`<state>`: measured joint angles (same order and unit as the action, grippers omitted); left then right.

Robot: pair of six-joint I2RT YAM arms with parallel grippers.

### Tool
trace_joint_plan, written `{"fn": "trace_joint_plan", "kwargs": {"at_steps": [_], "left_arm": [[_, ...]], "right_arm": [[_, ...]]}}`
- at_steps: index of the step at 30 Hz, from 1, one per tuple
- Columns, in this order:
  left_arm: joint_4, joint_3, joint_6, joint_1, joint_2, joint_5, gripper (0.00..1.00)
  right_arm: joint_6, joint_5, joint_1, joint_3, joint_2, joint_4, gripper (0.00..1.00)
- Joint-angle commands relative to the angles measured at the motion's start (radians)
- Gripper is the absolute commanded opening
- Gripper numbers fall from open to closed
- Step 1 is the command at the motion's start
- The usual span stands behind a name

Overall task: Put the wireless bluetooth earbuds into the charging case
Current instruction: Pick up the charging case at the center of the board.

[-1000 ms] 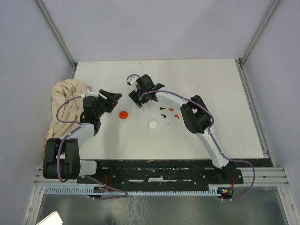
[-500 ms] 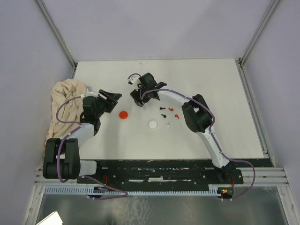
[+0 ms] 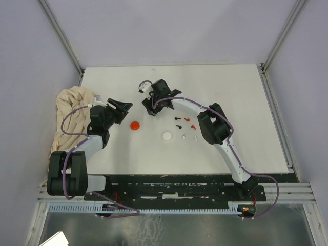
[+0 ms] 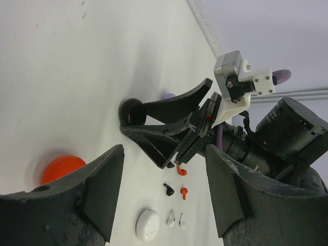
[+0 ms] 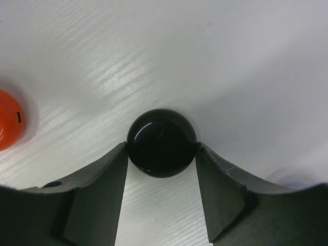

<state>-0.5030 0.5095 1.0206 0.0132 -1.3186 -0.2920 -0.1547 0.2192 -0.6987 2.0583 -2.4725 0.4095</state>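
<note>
A black round charging case (image 5: 161,142) lies on the white table, and my right gripper (image 5: 161,149) is shut on it, both fingertips touching its sides. The same black case (image 4: 132,110) shows in the left wrist view at the right gripper's tips. Loose earbuds lie to the right of the right gripper (image 3: 149,108): two black earbuds (image 4: 168,188), two red earbuds (image 4: 180,170), two white earbuds (image 4: 170,219). My left gripper (image 3: 123,107) hovers open and empty to the left of them, its fingers (image 4: 97,195) wide apart.
A red case (image 3: 135,125) and a white case (image 3: 167,136) lie shut near the table's middle. A lilac case (image 4: 167,96) peeks out behind the right gripper. A crumpled beige cloth (image 3: 69,110) lies at the left edge beside the left arm.
The right gripper's jaws have narrowed until they touch the black case, and the wrist shifted slightly. The left arm has not moved.
</note>
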Motion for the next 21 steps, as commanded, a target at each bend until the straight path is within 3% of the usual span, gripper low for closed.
{"fn": "trace_joint_plan", "kwargs": {"at_steps": [1, 6, 13, 21], "left_arm": [[-0.03, -0.007, 0.008, -0.01, 0.009, -0.021, 0.71], [-0.042, -0.012, 0.01, -0.012, 0.006, -0.042, 0.7], [-0.217, -0.036, 0.071, -0.011, -0.067, -0.194, 0.69], [-0.376, -0.031, 0.074, -0.01, -0.123, -0.34, 0.69]], "right_arm": [[-0.007, 0.019, 0.0, 0.039, -0.019, 0.014, 0.6], [-0.002, 0.017, -0.001, -0.009, 0.012, -0.037, 0.4], [0.057, 0.029, 0.009, -0.251, 0.208, -0.245, 0.34], [0.164, 0.056, 0.029, -0.387, 0.39, -0.235, 0.31]]}}
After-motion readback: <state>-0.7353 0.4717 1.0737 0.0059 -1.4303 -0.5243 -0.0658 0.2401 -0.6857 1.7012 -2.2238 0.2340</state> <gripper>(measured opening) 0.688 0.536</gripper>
